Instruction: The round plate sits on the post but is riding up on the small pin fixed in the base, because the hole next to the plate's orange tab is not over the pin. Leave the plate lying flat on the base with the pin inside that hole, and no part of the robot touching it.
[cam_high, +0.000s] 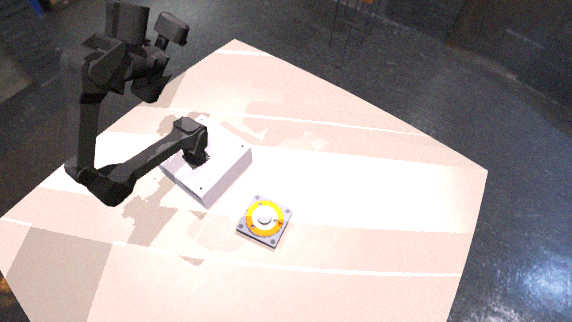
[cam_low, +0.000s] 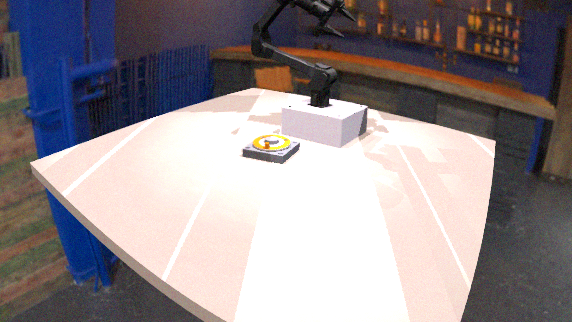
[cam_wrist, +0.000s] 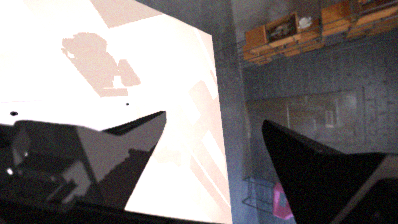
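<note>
The claw is held released, high above the bench, well apart from the plate.

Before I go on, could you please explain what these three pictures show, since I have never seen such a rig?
The dark machine is one jointed arm bolted to a white block on a pale table. One picture looks down from above, one from the side, and one from a camera on the arm's wrist. Its pincer is raised high, open and holding nothing; the two dark wedges there are its fingers. On the table lies a grey square base carrying a yellow round plate with an orange tab.
</note>
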